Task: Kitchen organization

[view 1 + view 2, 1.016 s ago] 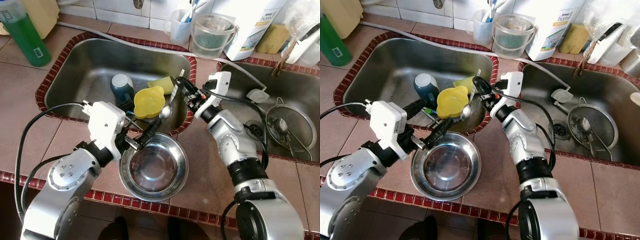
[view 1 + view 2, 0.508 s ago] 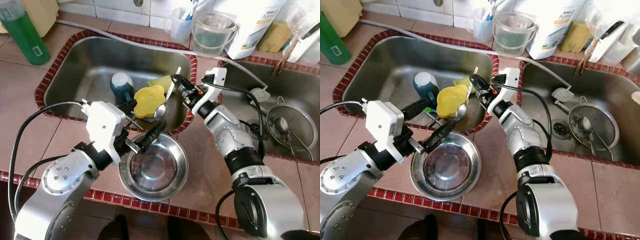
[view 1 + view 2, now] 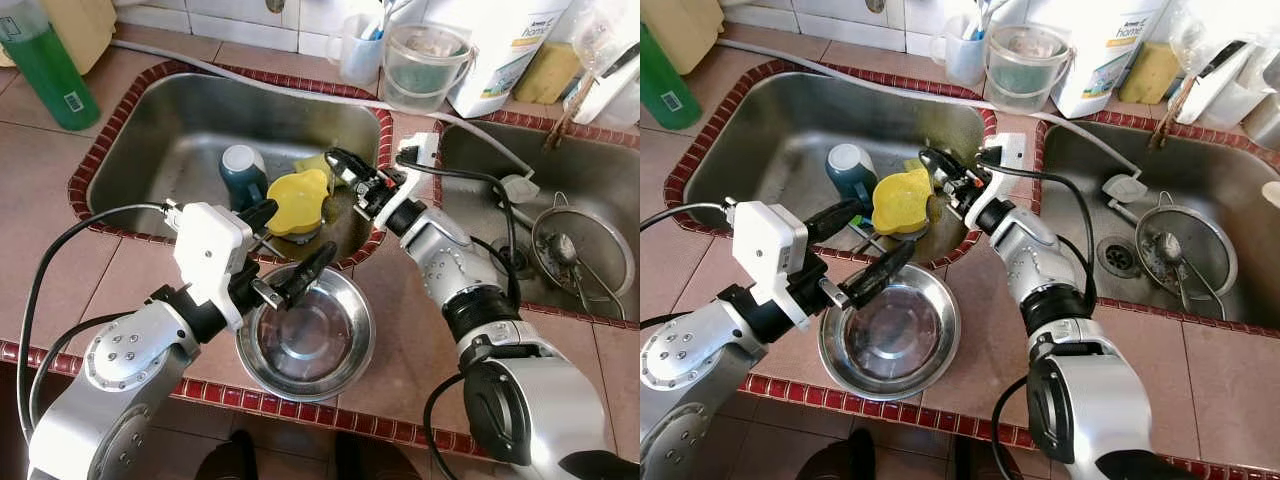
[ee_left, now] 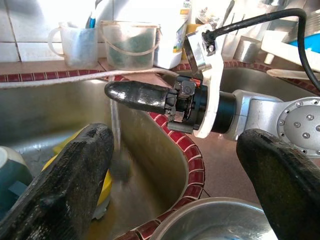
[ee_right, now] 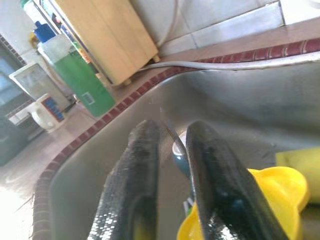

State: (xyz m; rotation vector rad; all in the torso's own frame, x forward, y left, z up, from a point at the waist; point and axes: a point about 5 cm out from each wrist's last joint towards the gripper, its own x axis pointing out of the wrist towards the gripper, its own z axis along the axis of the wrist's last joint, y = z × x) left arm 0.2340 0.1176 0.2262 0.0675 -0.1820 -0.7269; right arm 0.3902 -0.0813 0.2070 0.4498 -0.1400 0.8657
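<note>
I have the right end effector (image 3: 338,163) reached out over the near corner of the left stainless steel sink basin (image 3: 170,130), beside the yellow plastic cup (image 3: 295,205) lying in it. Its two fingers are nearly together, and in the right wrist view a thin metal edge runs between them; I take that for the handle of a spoon, held upright so it can be handed to my left end effector, though the blur keeps me from being sure. A dark teal cup with a white base (image 3: 243,172) lies just beyond the yellow one.

My left end effector (image 3: 285,255) is spread wide and holds nothing, one finger over the sink edge, the other over the rim of the round stainless steel bowl (image 3: 330,375) on the reddish tiled counter (image 3: 40,180). I judge it is poised there to take the spoon next.
</note>
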